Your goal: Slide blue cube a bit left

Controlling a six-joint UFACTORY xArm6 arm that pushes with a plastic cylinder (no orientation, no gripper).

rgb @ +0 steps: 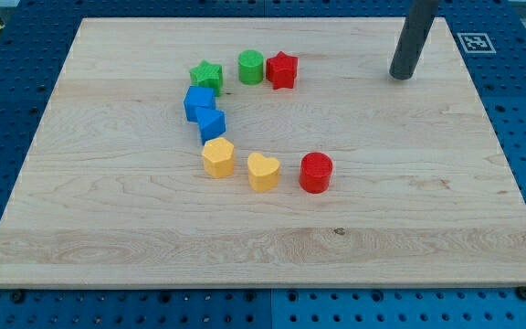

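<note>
Hovering my tip (401, 77) upper right, blue cube (211, 122) far left (no writing).

Bare board (108, 183) left of blue cube (211, 123), second blue block (199, 102) touching below, yellow block (218, 157) just below

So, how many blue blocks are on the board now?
2. The upper blue block sits left of centre, just below the green star. The lower blue block touches it below, above the yellow block. Nothing seems hidden.
</note>
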